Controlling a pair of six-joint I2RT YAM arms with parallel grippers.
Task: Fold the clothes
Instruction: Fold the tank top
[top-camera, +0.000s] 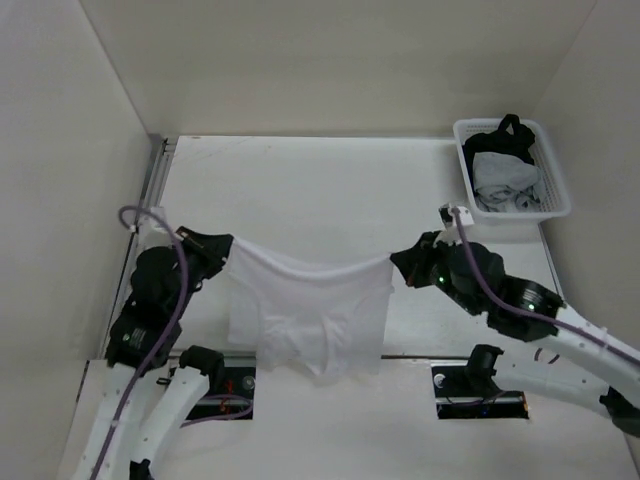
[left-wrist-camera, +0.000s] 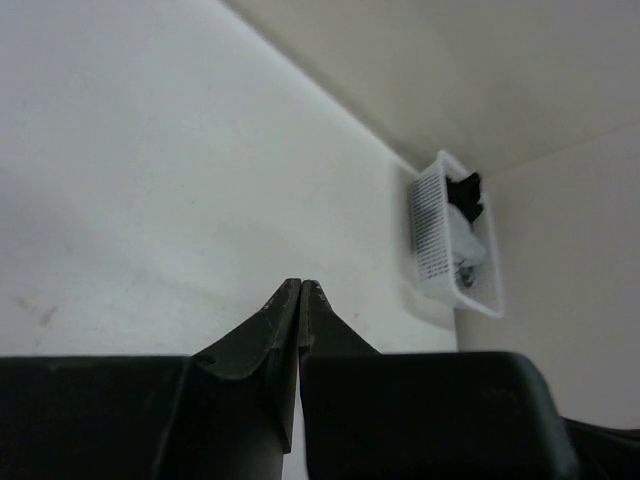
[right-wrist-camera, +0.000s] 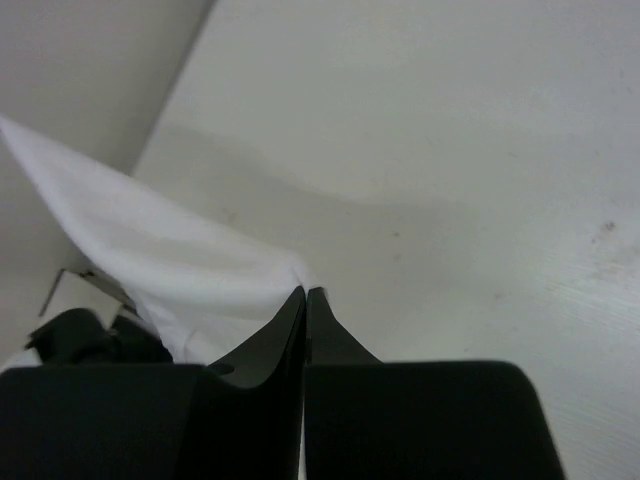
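Slippage threatens: the clothes (top-camera: 310, 310) hang in the air over the table, strung between left gripper (top-camera: 222, 250) and right gripper (top-camera: 397, 265), each clamped on a thin corner (basket (top-camera: 521, 216) apart at 2 o'clock), so uneven pull could free one.

The left hand (left-wrist-camera: 301, 284) is pressed closed (white basket (left-wrist-camera: 432, 235) beyond).
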